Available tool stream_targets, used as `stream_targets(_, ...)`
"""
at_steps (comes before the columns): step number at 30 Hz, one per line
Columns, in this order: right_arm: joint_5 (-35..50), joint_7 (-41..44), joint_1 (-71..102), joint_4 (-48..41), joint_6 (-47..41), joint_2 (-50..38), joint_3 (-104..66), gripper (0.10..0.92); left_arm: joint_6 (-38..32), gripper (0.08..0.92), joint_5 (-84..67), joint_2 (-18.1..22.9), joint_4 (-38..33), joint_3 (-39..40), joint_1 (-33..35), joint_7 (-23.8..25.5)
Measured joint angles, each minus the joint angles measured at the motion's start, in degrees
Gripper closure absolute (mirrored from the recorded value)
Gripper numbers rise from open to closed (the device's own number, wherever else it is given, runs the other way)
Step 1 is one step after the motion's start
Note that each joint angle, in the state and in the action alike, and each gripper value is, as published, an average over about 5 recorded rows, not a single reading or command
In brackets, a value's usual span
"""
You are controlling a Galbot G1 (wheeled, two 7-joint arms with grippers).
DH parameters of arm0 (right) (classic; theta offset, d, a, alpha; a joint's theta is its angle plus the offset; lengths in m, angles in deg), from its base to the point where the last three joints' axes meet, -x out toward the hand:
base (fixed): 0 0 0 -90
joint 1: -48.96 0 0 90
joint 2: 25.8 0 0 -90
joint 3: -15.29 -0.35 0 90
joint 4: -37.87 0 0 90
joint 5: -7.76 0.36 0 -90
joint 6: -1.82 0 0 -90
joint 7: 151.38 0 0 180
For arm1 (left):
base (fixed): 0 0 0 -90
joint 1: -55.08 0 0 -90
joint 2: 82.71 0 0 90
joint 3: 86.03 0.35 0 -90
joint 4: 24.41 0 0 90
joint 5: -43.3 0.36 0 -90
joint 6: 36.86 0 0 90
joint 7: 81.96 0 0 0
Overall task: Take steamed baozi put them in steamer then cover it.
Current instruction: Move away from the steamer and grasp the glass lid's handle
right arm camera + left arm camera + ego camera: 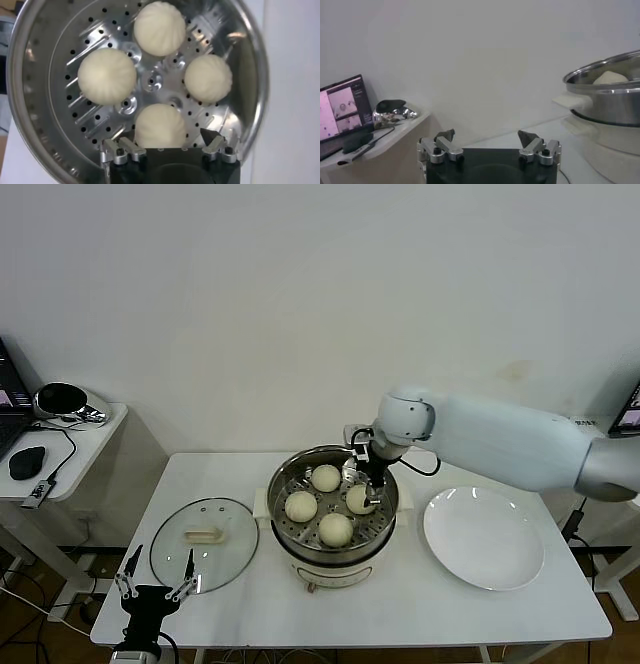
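The steamer (pixel 290 544) stands mid-table with several steamed baozi on its perforated tray (pixel 100 125). My right gripper (pixel 367 487) hangs inside the pot over the right-hand baozi (pixel 358 501). It is open: that baozi (pixel 160 125) lies on the tray between the spread fingers of the right gripper (pixel 169 138), and one fingertip (pixel 207 135) stands clear of it. The cover (pixel 225 556) lies flat on the table left of the steamer, handle up. My left gripper (pixel 160 569) waits open at the table's front left corner, near the cover's edge, and nothing sits between the fingers of the left gripper (pixel 486 136).
An empty white plate (pixel 484 536) lies right of the steamer. A side table (pixel 90 434) at far left carries a laptop, a mouse (pixel 26 461) and a shiny object. The wall runs close behind the table.
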Motion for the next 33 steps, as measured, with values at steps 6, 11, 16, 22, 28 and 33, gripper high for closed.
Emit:
stream_targets(6, 4.3, -8.2, 4.0, 6.0, 2.0, -6.1, -6.0, 0.203, -0.2, 0.177, -0.3, -0.1, 0.4, 0.0, -0.2, -0.1)
stream_targets(11, 7.0, -19.5, 14.0, 10.6, 8.2, -12.3, -15.9, 0.203, -0.7, 0.177, -0.5, 0.0, 0.5, 0.4, -0.2, -0.4)
stream_targets(16, 6.8, -29.3, 30.7, 13.1, 17.4, -14.6, -31.4, 0.203, -1.0, 0.177, -0.5, 0.4, 0.4, 1.0, -0.1, -1.1)
stream_targets(22, 2.3, -35.5, 53.3, 15.6, 28.7, -11.2, -54.0, 0.203, -1.0, 0.177, -0.2, 0.9, 0.6, 1.7, -0.4, -2.0)
stream_targets(28, -2.4, -37.7, 73.9, 18.6, 37.2, -4.5, -75.5, 0.203, -1.3, 0.177, 2.6, 1.1, 1.9, 2.1, -1.2, -4.2)
stream_targets(33, -4.1, -38.2, 88.0, 21.7, 41.4, 1.0, -90.2, 0.203, -1.6, 0.177, 9.7, 0.3, 4.4, 1.3, -2.3, -6.0)
